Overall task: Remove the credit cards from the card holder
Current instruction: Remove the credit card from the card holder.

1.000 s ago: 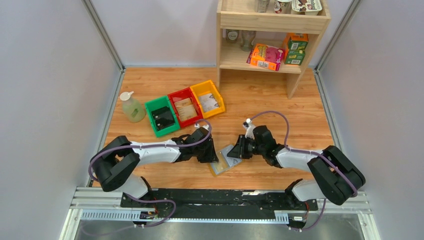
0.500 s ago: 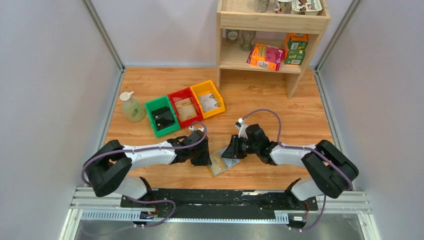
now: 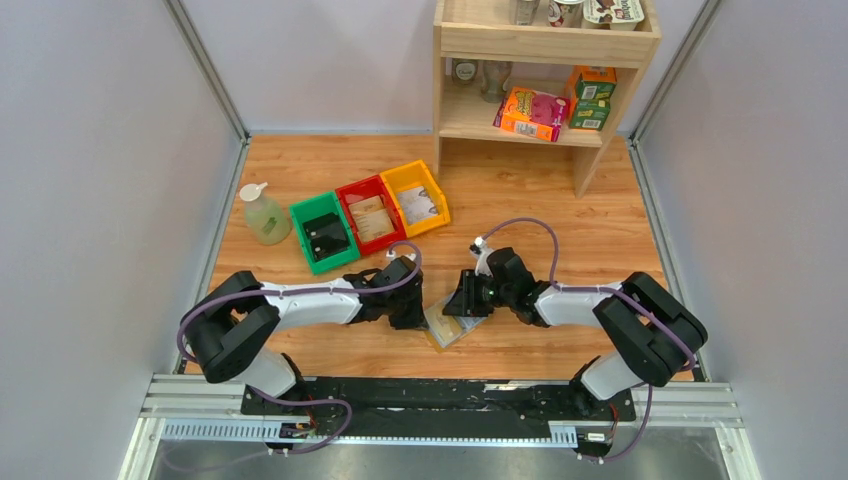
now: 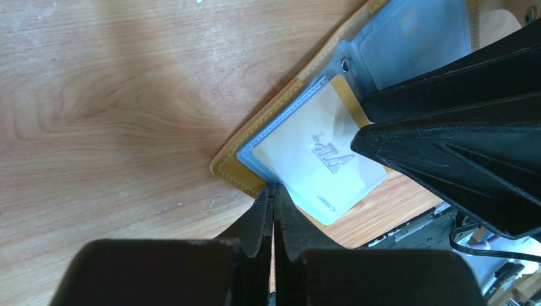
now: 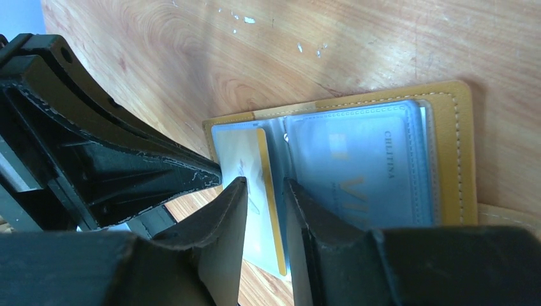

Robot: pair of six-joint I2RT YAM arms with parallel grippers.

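Observation:
The mustard-yellow card holder [image 3: 452, 328] lies open on the wood between both grippers. In the left wrist view its yellow edge [image 4: 233, 172] frames a blue-grey pocket, and a whitish card [image 4: 312, 162] marked VIP sticks partway out. My left gripper [image 4: 274, 191] is shut, its tips touching the holder's near corner beside the card. My right gripper [image 5: 265, 185] is open by a narrow gap, and its tips stand over that card's [image 5: 242, 159] gold-striped edge. A second card [image 5: 363, 185] sits inside the other pocket. From above, the left gripper [image 3: 412, 312] and right gripper [image 3: 462, 302] nearly meet.
Green [image 3: 322, 232], red [image 3: 368, 215] and yellow [image 3: 415, 197] bins stand behind the left arm, with a soap bottle [image 3: 263, 213] to their left. A wooden shelf [image 3: 540, 70] with boxes stands at the back right. The table's near edge lies just in front of the holder.
My right gripper has moved slightly left over the card holder. My left gripper has shifted slightly and stays at the holder's left corner. The holder has shifted slightly.

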